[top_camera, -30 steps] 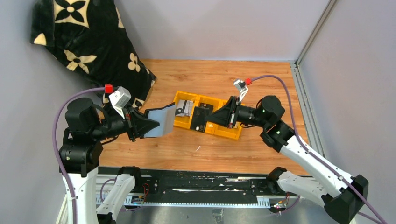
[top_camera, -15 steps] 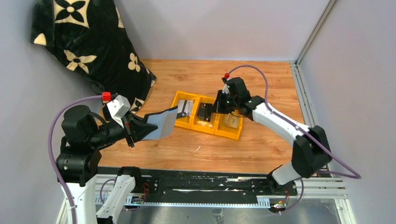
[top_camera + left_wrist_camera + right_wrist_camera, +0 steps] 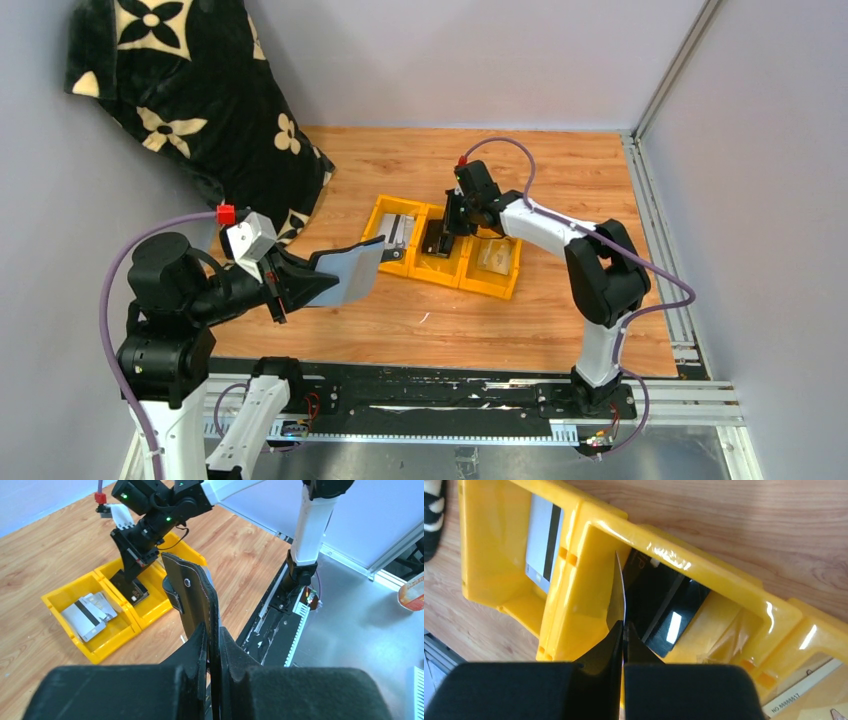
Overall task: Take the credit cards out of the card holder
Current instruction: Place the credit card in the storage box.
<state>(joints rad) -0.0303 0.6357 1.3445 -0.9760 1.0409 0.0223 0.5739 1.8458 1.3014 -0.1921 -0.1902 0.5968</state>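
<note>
worktop (image 3: pixel 380 160): bare wood. yellow tray (image 3: pixel 574 580) sits right under the right claw (image 3: pixel 623 627). card holder (image 3: pixel 190 595) is in the air, its lower edge clenched in the left claw (image 3: pixel 212 630). right claw grips a thin card (image 3: pixel 619 592) edge-on over a divider wall, with a black card (image 3: pixel 659 605) lying just beyond.

risk: if let go here, the card could strike the divider and tip into the wrong bin.

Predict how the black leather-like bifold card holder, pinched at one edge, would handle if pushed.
Probably semi-stiff: the black leather-like bifold card holder stands out from the left gripper with only a slight curve. Likely light, since an edge pinch carries it.
</note>
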